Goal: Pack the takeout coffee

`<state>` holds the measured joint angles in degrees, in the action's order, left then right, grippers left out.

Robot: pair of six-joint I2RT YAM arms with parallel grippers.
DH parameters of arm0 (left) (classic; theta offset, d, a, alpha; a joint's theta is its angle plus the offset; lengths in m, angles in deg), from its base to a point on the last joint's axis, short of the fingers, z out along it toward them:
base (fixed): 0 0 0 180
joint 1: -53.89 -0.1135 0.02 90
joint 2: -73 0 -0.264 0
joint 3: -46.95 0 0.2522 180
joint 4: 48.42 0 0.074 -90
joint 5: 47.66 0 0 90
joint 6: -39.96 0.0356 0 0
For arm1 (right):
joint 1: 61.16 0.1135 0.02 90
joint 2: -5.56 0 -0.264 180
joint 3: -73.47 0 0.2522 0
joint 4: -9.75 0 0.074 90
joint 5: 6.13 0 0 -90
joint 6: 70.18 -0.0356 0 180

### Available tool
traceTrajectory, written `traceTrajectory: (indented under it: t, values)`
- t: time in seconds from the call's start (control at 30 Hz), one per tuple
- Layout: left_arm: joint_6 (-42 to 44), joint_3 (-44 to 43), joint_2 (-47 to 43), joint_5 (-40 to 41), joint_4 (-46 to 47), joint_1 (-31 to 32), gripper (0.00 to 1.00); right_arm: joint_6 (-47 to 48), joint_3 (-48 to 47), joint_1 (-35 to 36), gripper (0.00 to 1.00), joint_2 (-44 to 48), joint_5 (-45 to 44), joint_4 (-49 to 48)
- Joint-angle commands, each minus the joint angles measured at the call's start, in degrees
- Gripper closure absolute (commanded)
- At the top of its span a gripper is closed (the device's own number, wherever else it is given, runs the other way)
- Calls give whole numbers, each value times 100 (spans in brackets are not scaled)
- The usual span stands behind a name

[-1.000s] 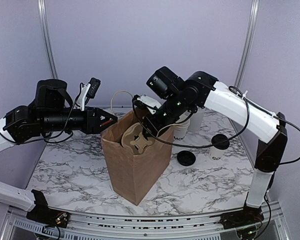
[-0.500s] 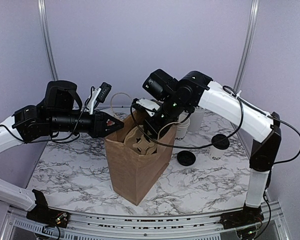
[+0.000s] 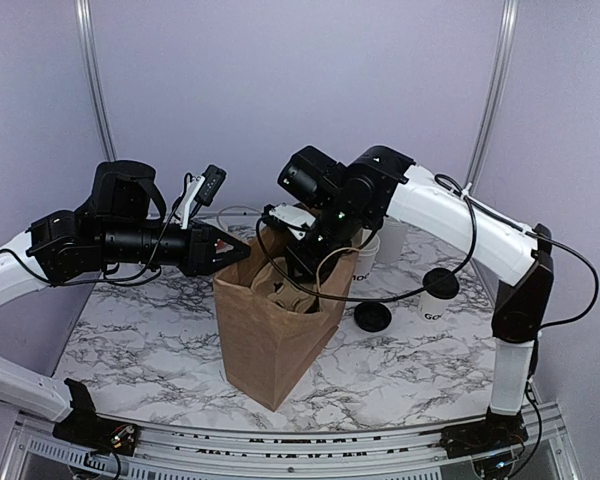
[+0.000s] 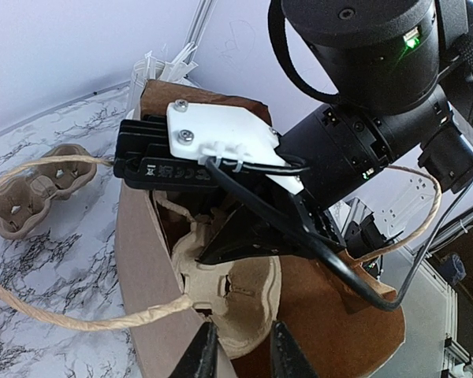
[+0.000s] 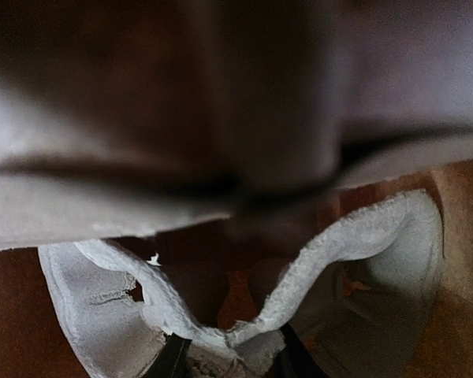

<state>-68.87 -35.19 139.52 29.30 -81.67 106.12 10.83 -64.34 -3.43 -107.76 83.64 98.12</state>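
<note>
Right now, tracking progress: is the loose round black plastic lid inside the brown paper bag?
No, the lid lies on the table beside it.

A robotics lab cell: plain lilac walls (image 3: 280, 80) enclose a marble-patterned table (image 3: 150, 350), aluminium posts (image 3: 93, 90) rise at eleven and one o'clock, and an extruded rail (image 3: 300, 445) runs along six o'clock.

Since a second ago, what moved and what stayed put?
The right fingers, gripping the pulp cup carrier, pushed it deeper into the brown paper bag. The left fingers swung right to the bag's rim and narrowed; whether they grip it is unclear. The bag's top leaned slightly right. The loose black lid and the lidded white cup stayed put.
</note>
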Motion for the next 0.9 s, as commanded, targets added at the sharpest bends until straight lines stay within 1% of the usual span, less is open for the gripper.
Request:
traceTrajectory:
  t: [0.0,0.13,0.33,0.53,0.77,0.87]
  values:
    - [37,-63,10,-88,162,16,77,-7,-185,62,70,-153,-11,162]
    - [38,-37,-30,-66,164,16,77,-16,-237,71,68,-177,-14,185]
    - [23,-16,-70,-15,163,16,76,-35,-284,85,60,-182,-28,216]
    - [3,-12,-70,-6,160,16,76,-62,-332,98,57,-147,-99,227]
    - [3,-29,-47,-3,156,16,76,-87,-415,106,47,-100,-187,225]
    - [2,-31,-44,17,157,16,76,-96,-455,106,45,-70,-220,216]
